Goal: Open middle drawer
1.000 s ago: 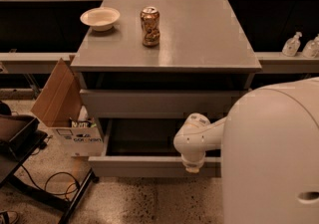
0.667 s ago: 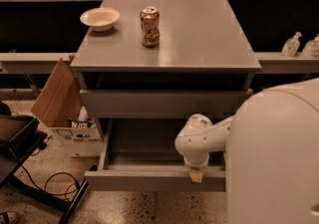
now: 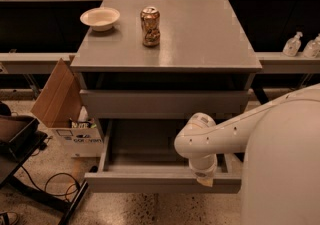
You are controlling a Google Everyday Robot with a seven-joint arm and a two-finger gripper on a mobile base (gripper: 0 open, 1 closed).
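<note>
1. A grey cabinet (image 3: 200,34) is standing in the middle of the view, seen from above and in front.
2. The middle drawer (image 3: 145,182) is sitting well out from the cabinet body, below a grey upper drawer front (image 3: 160,103). Its shallow grey inside is showing.
3. The robot's white arm (image 3: 225,134) is reaching in from the lower right and bending down toward the drawer.
4. The gripper (image 3: 204,179) is pointing down at the drawer's front panel, right of centre, at its top edge. Whether it is gripping the panel cannot be told.
5. A cream bowl (image 3: 100,18) is sitting at the back left of the cabinet top. A dented can (image 3: 150,26) is standing near it, to the right.
6. An open cardboard box (image 3: 57,94) is resting on the floor left of the cabinet.
</note>
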